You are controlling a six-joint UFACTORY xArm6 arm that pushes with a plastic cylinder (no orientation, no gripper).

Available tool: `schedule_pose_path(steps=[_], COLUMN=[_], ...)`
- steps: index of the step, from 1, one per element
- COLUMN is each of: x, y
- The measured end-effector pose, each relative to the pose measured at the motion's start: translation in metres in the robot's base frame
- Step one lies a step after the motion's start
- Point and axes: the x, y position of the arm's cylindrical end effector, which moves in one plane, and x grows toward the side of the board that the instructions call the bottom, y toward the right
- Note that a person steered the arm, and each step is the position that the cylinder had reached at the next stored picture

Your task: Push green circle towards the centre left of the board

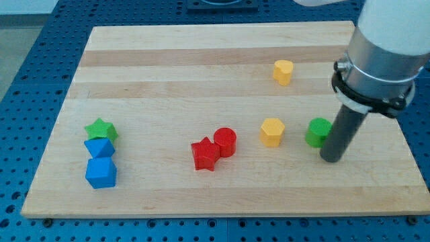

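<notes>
The green circle (317,131) stands on the wooden board (201,54) at the view's right, a little below mid-height. My tip (331,159) touches the board just right of and slightly below the green circle, right beside it; the dark rod covers the circle's right edge. The arm's pale body rises from the rod to the view's top right.
A yellow hexagon (272,132) sits just left of the green circle. Another yellow block (283,71) is higher up. A red circle (225,142) and a red star (205,154) touch near the centre bottom. A green star (101,129) and two blue blocks (99,148) (101,172) are stacked at the left.
</notes>
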Motion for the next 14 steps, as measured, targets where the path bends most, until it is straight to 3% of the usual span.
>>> schedule_pose_path(steps=[1, 2, 4, 5, 6, 9, 13, 14], x=[-0.066, -0.095, -0.081, -0.050, -0.117, -0.118, -0.118, -0.118], y=[-0.038, -0.057, -0.042, 0.013, 0.018, 0.004, -0.183, -0.198])
